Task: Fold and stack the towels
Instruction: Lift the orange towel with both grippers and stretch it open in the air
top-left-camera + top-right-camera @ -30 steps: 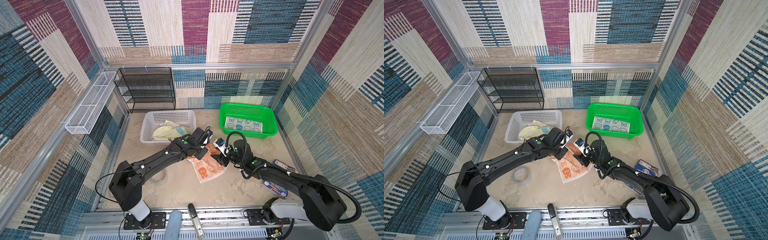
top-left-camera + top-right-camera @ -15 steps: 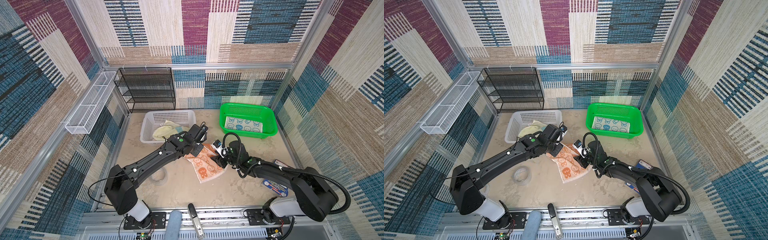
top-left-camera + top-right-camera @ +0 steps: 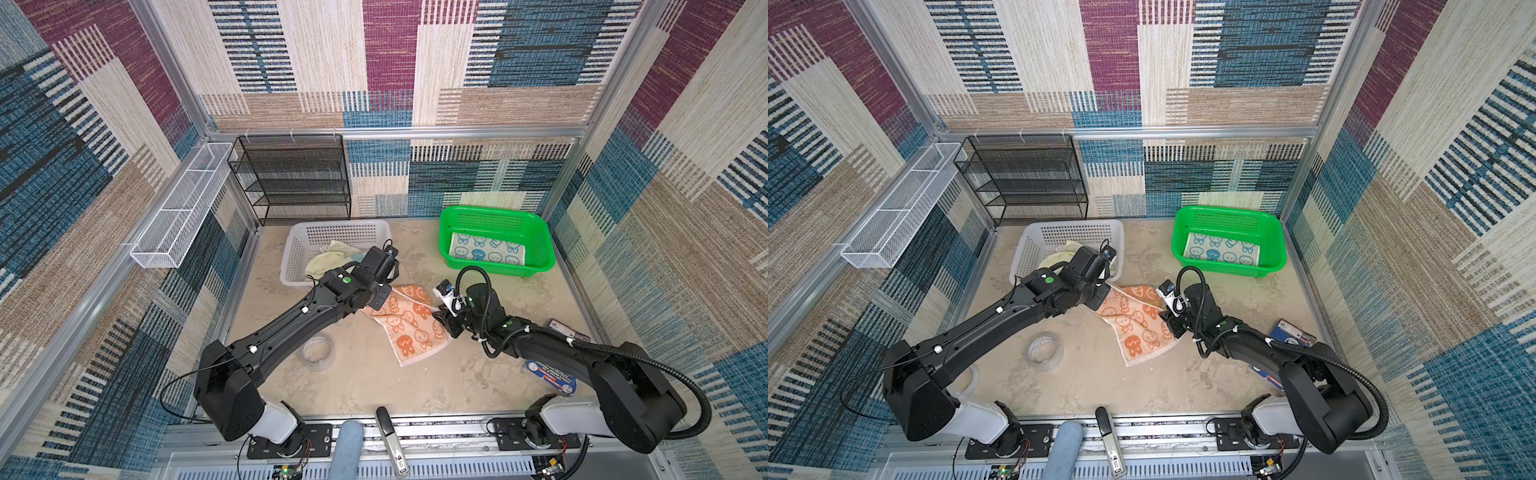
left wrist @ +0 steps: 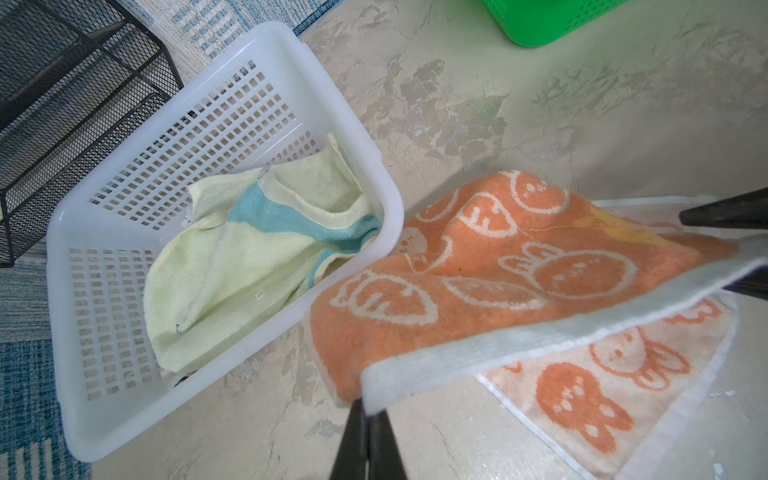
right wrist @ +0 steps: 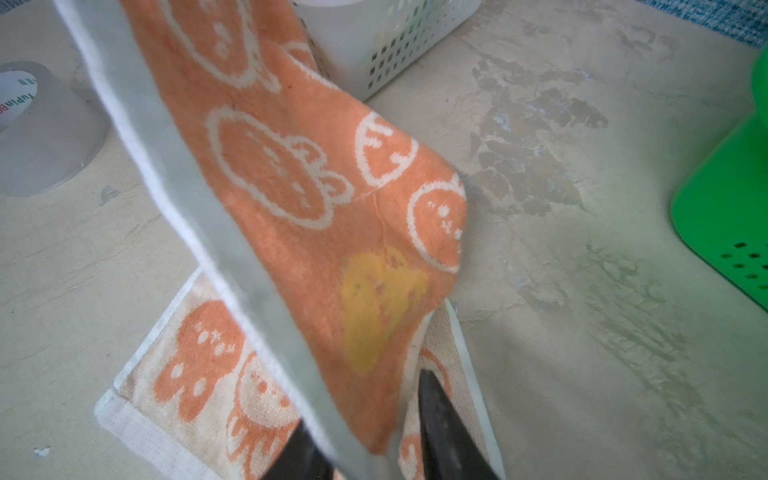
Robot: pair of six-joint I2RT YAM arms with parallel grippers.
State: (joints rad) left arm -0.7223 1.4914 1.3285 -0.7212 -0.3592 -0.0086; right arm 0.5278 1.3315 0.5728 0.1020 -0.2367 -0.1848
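Observation:
An orange towel (image 3: 409, 328) (image 3: 1138, 328) with bunny print lies on the table's middle, its far edge lifted and folded over. My left gripper (image 3: 383, 297) (image 4: 365, 409) is shut on one lifted corner. My right gripper (image 3: 438, 316) (image 5: 363, 399) has the other lifted corner between its jaws, which stand a little apart, and its fingers (image 4: 723, 216) show on either side of the cloth. In the white basket (image 3: 332, 232) sits a crumpled pale yellow and teal towel (image 3: 332, 259) (image 4: 249, 249). A folded towel with blue bunnies (image 3: 486, 251) lies in the green basket (image 3: 494, 212).
A clear tape roll (image 3: 318, 353) stands left of the orange towel. A printed packet lies under my right arm. A black mesh shelf (image 3: 295, 178) lines the back wall and a white wire tray (image 3: 178, 208) hangs on the left wall.
My left gripper has drawn the held towel corner slightly left, toward the white basket. My right gripper's jaws have narrowed around the other lifted corner.

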